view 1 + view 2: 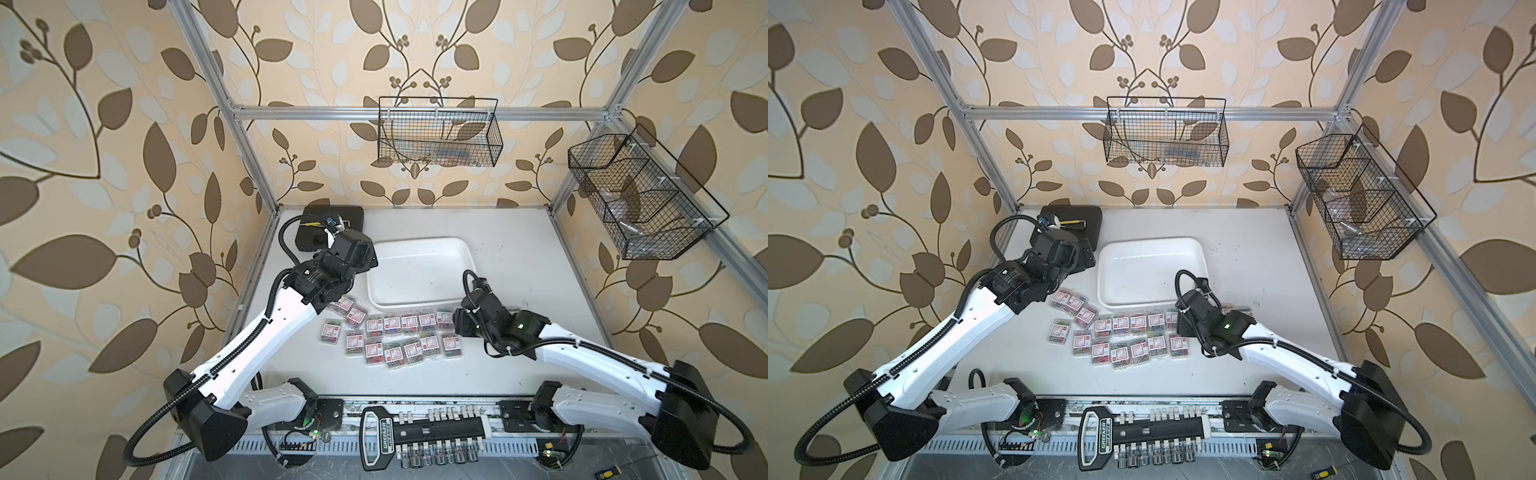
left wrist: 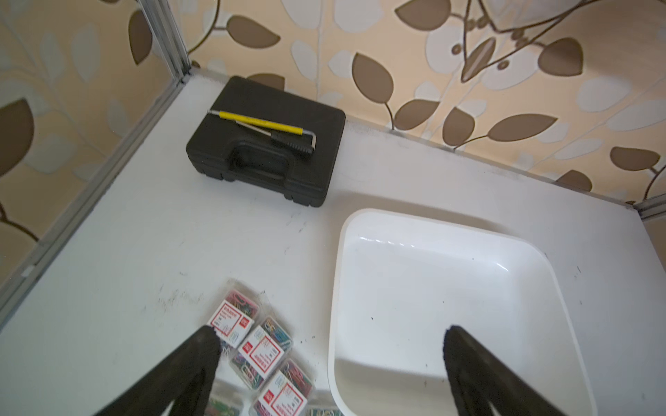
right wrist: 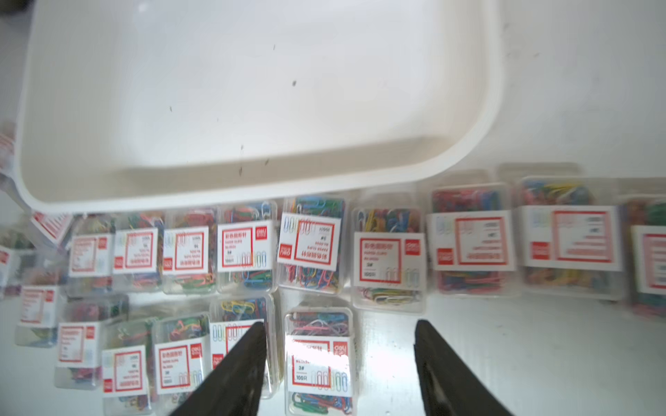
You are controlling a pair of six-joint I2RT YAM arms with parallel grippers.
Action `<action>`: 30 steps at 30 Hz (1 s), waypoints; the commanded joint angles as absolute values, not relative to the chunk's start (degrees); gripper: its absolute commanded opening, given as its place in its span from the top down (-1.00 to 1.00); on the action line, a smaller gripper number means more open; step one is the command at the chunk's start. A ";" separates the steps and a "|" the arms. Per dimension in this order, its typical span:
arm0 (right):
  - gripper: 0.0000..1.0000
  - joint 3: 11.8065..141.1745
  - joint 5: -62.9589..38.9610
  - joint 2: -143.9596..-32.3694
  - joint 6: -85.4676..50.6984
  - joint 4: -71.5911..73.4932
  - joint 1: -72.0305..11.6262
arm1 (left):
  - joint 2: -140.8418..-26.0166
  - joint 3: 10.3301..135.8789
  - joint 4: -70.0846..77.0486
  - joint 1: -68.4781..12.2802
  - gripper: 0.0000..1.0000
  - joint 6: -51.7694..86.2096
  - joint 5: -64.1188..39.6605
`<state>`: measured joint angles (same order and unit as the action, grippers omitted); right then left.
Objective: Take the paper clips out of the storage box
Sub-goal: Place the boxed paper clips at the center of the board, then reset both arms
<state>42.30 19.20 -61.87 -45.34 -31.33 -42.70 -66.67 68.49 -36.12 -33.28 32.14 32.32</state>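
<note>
Facing: clock directions are read in a top view, with 12 o'clock pointing away from the robot.
Right gripper [image 3: 338, 324]: fingers moderately apart and clamped on nothing; it sits low over the table [image 1: 519, 270] at the 3 o'clock end of the near row.
Box [image 3: 317, 360]: lies flat on the table between those fingers, closer to one than the other. It seems to touch neither. Its long axis runs along the fingers and its short side spans the gap.
Clips [image 1: 399, 336]: two rows of boxes plus a loose cluster at 10 o'clock, all on the table just at 6 o'clock of the tray [image 1: 419, 240]. The far row runs on at 3 o'clock under the right arm.
Tray inside: bare in every view, with only dark specks.
Left gripper [image 2: 329, 329]: fingers spread wide and holding nothing; it hovers across the tray's 9 o'clock rim, one finger over the cluster and the other over the tray floor.
Case [image 2: 266, 144]: sits in the 11 o'clock corner, well apart, with a yellow tool [image 2: 263, 124] on its lid.
Nearer arm: the right gripper is nearer the rows, the left gripper nearer the tray and cluster.
Next move, judged: nothing seems left to lift out. The right gripper would need to rise straight up, because a neighbouring box lies just beside one finger.
</note>
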 commanded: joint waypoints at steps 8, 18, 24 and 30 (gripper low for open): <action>-0.84 45.88 18.47 -59.13 -36.97 -28.44 -4.93 | -54.41 44.76 -11.63 -26.28 -0.98 0.76 44.30; -0.83 40.02 22.45 -68.43 -20.68 -8.92 1.37 | -56.86 31.30 0.08 -12.55 -0.98 10.10 36.06; -0.86 23.49 23.04 -60.12 -11.40 12.54 -0.96 | -58.91 22.92 12.16 -11.31 -0.98 11.68 39.01; -0.89 12.41 22.05 -56.85 -7.29 26.98 -2.98 | -68.96 20.23 26.55 -10.02 -0.98 10.82 36.80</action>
<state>14.20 22.04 -58.22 -11.88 15.66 -2.17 -65.71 19.55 15.27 -10.74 10.79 36.38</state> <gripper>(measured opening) 0.940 0.989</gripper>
